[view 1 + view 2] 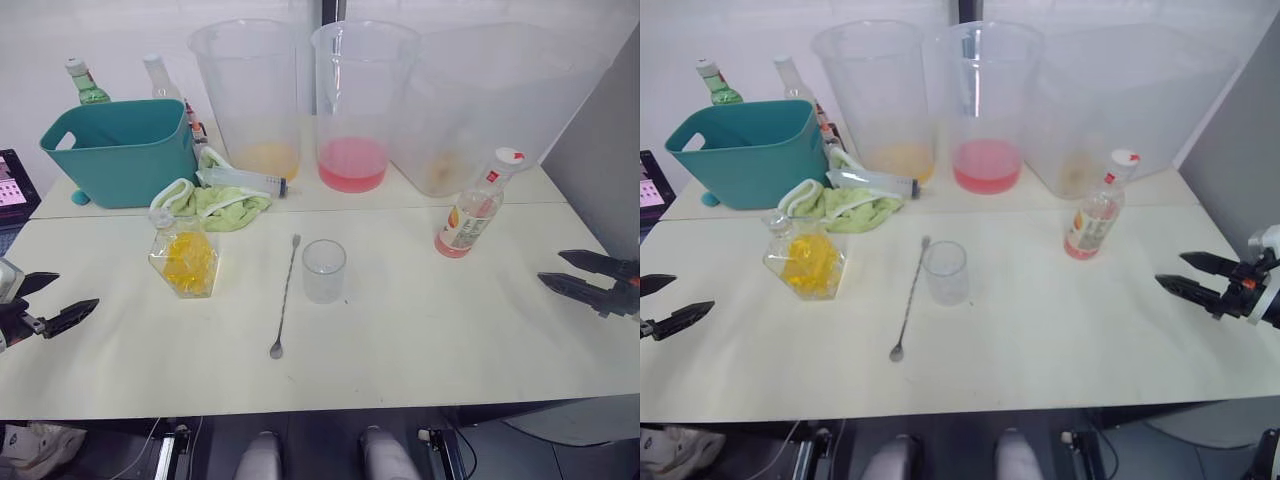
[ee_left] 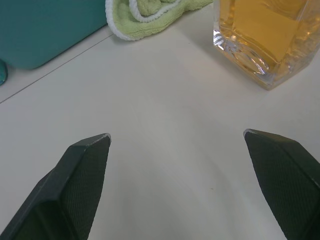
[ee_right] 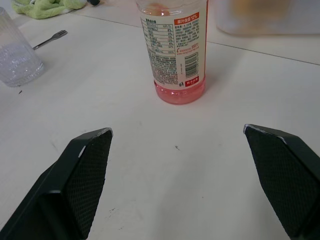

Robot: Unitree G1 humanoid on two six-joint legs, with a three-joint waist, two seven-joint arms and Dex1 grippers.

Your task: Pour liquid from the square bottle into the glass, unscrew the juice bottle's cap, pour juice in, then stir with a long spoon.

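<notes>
The square bottle [image 1: 185, 262] with yellow liquid [image 2: 265, 30] stands left of centre on the table. The empty glass [image 1: 324, 270] stands in the middle, and the long spoon [image 1: 284, 298] lies just left of it. The juice bottle [image 1: 472, 208], with pinkish-red juice [image 3: 178, 93] low in it and its white cap [image 1: 508, 156] on, stands to the right. My left gripper [image 1: 48, 298] hovers open at the table's left edge, well short of the square bottle. My right gripper [image 1: 562, 270] is open at the right edge, apart from the juice bottle.
Three huge clear buckets [image 1: 362, 100] line the back, one holding pink liquid. A teal basket [image 1: 122, 150] with bottles behind it stands back left. A green cloth [image 1: 215, 203] and a lying plastic syringe [image 1: 243, 180] sit behind the square bottle.
</notes>
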